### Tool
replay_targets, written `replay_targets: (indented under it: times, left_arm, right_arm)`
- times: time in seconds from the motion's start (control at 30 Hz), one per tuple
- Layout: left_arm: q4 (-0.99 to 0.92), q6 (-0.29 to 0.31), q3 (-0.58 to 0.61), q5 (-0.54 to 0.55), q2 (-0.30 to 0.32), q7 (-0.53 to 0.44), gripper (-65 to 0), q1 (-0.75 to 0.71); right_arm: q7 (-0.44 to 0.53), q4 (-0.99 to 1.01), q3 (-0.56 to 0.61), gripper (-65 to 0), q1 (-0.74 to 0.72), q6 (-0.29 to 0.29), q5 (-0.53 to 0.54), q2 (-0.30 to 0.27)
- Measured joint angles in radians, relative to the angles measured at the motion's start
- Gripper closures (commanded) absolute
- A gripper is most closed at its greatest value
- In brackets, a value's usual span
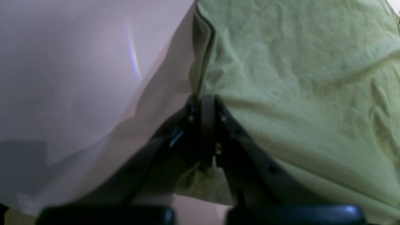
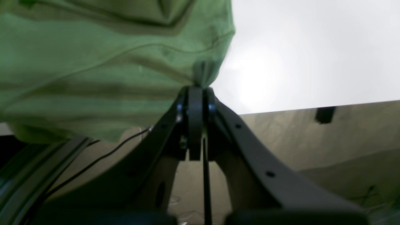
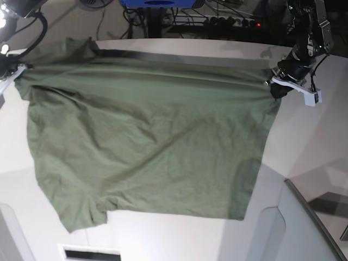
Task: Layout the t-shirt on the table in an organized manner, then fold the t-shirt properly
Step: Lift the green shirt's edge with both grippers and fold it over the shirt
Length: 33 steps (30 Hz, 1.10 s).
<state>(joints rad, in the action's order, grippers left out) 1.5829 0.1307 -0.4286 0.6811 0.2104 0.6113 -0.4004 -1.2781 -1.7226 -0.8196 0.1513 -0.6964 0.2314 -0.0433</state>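
The olive-green t-shirt (image 3: 147, 147) hangs spread out, stretched between both grippers above the white table (image 3: 304, 136), its lower part draping toward the near edge. My left gripper (image 3: 274, 84), at the base view's right, is shut on one top corner of the shirt; the left wrist view shows its jaws (image 1: 204, 103) pinching the cloth (image 1: 297, 93). My right gripper (image 3: 19, 68), at the base view's left, is shut on the other top corner; the right wrist view shows its jaws (image 2: 197, 92) clamped on the cloth (image 2: 93, 68).
A grey angled panel (image 3: 304, 228) sits at the near right. A white block with a dark slot (image 3: 89, 254) sits at the near edge. Cables and a blue object (image 3: 160, 4) lie beyond the table's far edge.
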Motion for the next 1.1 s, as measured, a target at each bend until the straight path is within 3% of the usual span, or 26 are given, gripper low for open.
replay_targets:
  times: [0.23, 0.53, 0.73, 1.0, 1.1]
  left_arm:
    - [0.000, -0.002, 0.000, 0.000, 0.002, 0.001, 0.0, -0.011]
    - [-0.001, -0.003, 0.000, -0.003, 0.002, 0.003, 0.0, -0.052]
    - [0.026, -0.023, 0.045, -0.018, 0.012, 0.005, 0.0, -0.031]
    - [0.086, -0.019, 0.045, -0.013, 0.012, 0.013, 0.0, -0.052]
    - [0.114, -0.014, 0.049, -0.014, 0.042, 0.021, 0.0, -0.018]
  right_arm:
    - [-0.125, -0.121, -0.008, 0.0, 0.015, 0.000, 0.046, 0.014]
    - [-0.129, -0.049, -0.042, 0.0, 0.098, 0.000, 0.046, 0.030]
    - [-0.104, -0.098, 0.000, 0.0, -0.049, 0.000, 0.055, 0.024]
    - [-0.139, -0.119, -0.006, 0.0, -0.006, 0.000, 0.032, 0.024]
    - [-0.121, -0.105, 0.000, 0.0, -0.097, 0.000, 0.053, -0.021]
